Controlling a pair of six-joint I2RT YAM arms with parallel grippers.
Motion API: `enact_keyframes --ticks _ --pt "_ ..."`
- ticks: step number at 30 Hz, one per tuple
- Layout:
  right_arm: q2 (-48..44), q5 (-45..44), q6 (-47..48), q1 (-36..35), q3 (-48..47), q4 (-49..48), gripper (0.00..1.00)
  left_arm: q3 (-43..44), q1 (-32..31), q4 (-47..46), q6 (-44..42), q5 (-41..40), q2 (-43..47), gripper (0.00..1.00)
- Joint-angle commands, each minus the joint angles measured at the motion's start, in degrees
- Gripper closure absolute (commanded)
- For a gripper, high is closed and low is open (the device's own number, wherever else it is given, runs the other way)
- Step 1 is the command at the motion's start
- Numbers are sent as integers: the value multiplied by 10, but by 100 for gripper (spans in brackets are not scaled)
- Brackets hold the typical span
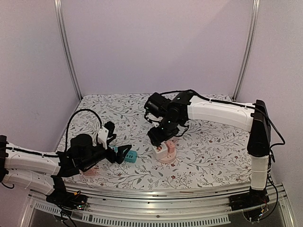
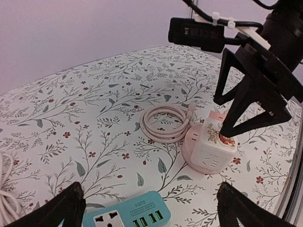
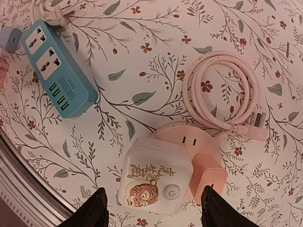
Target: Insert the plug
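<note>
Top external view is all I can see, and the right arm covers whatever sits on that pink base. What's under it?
Observer: A white cube adapter with a tiger picture, standing on the round pink base beside a pink plug block.
Operator: Is the right pincer gripping it?
Observer: No. The right pincer is open, with a finger on either side of the cube, not closed on it.
Operator: And the teal strip's sockets?
Observer: The teal strip has two universal sockets, both unoccupied, plus four green USB ports.
</note>
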State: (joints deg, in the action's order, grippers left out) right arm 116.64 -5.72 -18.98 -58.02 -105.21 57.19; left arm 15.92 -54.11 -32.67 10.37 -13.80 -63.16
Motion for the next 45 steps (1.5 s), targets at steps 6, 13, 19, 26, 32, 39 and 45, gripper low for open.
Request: enact_keyframes --ticks 6,13,19,26,32,39,45 --pt "87 -135 -9 -53 -57 15 34 -22 -3 46 11 -28 35 4" --pt "116 -153 -14 -62 -48 22 35 -25 -3 37 9 -29 28 4" --pt "143 -224 -14 -63 -50 48 35 -21 -3 25 5 -29 13 4" --pt "151 -260 5 -63 -76 63 37 -13 -3 11 5 -27 -12 4" --pt "149 -235 21 -62 -33 84 39 -11 -3 12 5 -26 -16 4" --pt "100 -243 1 -47 78 82 40 -7 -3 12 5 -26 -23 4" --pt "42 -245 -15 -19 164 64 40 1 -3 9 6 -23 -39 4"
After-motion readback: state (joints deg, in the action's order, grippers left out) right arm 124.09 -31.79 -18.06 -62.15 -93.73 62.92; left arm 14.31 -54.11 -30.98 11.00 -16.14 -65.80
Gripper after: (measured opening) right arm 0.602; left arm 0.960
